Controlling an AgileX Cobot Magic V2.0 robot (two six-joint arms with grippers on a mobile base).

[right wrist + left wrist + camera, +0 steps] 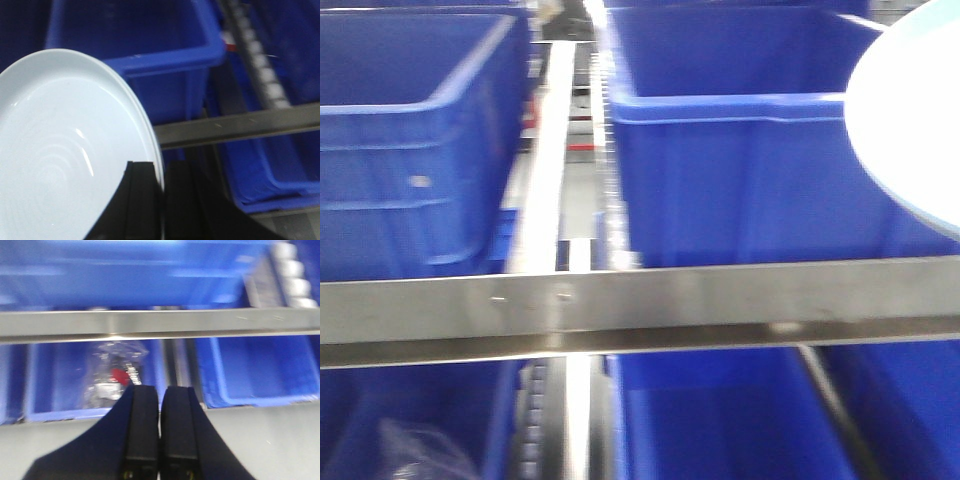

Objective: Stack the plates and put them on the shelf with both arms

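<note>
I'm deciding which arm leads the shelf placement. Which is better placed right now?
Right. The right gripper is clamped on the plates' rim, held in the air before the shelf. The left gripper is shut and empty.

Stacked pale-blue plates [65, 150] tilted before the steel shelf [640, 305].

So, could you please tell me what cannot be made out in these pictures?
- Plates: the right wrist view crops them and the right claw covers the rim; the count is unclear.
- Bag contents in the crate: blurred in the left wrist view, behind the left claw.
- Both arms: outside the front view.
</note>
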